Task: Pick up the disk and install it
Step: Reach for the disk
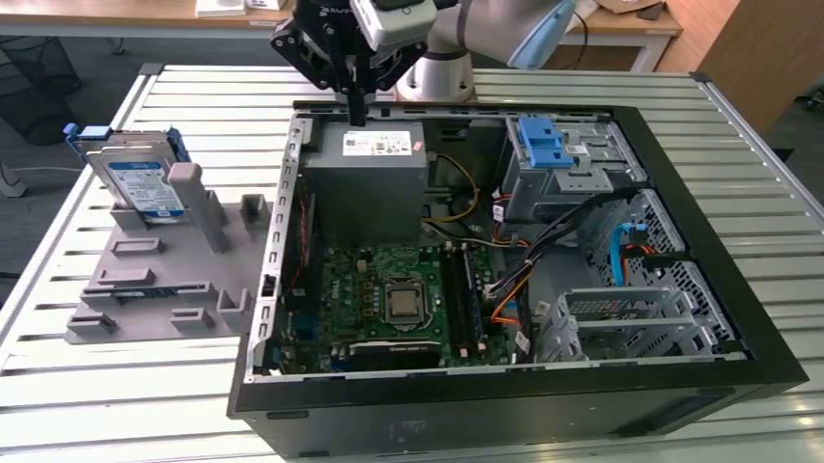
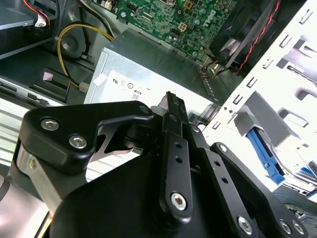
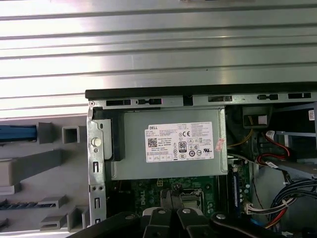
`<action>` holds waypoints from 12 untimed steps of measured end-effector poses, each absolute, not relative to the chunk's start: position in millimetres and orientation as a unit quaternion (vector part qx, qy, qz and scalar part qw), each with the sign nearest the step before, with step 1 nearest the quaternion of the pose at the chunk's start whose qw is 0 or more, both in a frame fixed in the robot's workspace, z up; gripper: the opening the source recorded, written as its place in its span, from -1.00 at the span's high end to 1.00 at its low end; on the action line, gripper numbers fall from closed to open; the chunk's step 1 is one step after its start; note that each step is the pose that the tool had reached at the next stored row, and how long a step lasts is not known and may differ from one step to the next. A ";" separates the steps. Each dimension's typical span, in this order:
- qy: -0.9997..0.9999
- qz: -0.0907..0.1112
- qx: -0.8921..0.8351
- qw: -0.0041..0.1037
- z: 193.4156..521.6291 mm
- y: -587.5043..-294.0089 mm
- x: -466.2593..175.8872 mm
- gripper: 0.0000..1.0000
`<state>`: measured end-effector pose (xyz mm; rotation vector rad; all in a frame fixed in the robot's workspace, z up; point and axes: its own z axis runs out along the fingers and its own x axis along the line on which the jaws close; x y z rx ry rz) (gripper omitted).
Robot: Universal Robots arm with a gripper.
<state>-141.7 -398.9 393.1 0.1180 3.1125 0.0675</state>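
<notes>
Exterior view: the disk (image 1: 139, 181) stands on edge in a grey fixture (image 1: 154, 280) on the counter (image 1: 116, 405), at nine o'clock from the open computer case (image 1: 721, 318). The gripper (image 1: 355, 101) hangs at the case's twelve o'clock rim, above the grey power box (image 1: 367, 183) and well apart from the disk. Second wrist view: its fingers (image 2: 173, 148) are pressed together, holding nothing. First wrist view: the same closed tips hover over the power box. I'd judge the disk stiff, dense and shock-shy, its metal faces slick. The blue-framed upper edges, clear of the fixture, look the safest hold.
</notes>
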 end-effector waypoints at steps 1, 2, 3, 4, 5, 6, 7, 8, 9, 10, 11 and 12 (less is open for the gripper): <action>0.999 0.022 0.038 0.013 393.1 -399.0 -142.7 0.79; 0.999 0.022 0.038 0.013 393.0 -398.9 -144.1 0.79; 0.999 0.022 0.038 0.013 393.0 -398.9 -145.2 0.79; 0.999 0.022 0.038 0.013 392.9 -398.9 -145.9 0.79; 0.999 0.022 0.038 0.013 393.0 -398.9 -146.5 0.79; 0.999 0.022 0.038 0.013 393.0 -398.9 -146.8 0.79; 0.999 0.022 0.038 0.013 393.0 -398.9 -146.8 0.79; 0.999 0.022 0.038 0.013 393.0 -398.9 -146.9 0.79; 0.999 0.022 0.038 0.013 393.0 -398.9 -147.0 0.79; 0.999 0.022 0.038 0.013 393.0 -398.9 -147.1 0.79; 0.999 0.022 0.038 0.013 393.0 -398.9 -147.2 0.79; 0.999 0.022 0.038 0.013 393.0 -398.9 -147.5 0.79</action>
